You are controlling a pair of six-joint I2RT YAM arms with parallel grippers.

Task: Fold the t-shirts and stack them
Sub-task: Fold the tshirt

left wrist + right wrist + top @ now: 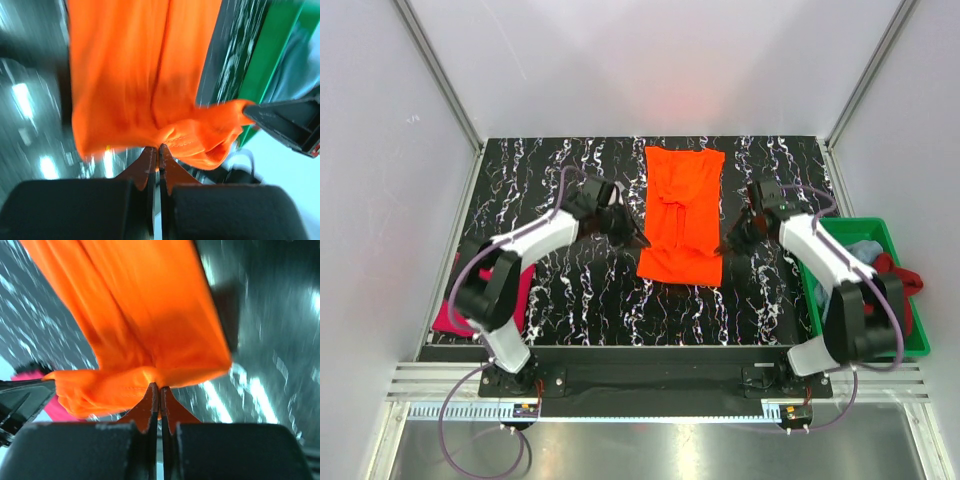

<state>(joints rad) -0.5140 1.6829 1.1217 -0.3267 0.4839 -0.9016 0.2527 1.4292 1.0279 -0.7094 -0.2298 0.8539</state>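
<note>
Starting nearest you, the magenta shirt lies folded flat at the left edge of the counter, partly under your left arm. On the right, the green tray holds the light blue shirt and the dark red shirt, crumpled together. Farther in, your left gripper and right gripper are each pinched tight on a near hem corner of the orange shirt, which lies lengthwise mid-counter, reaching toward the far side.
</note>
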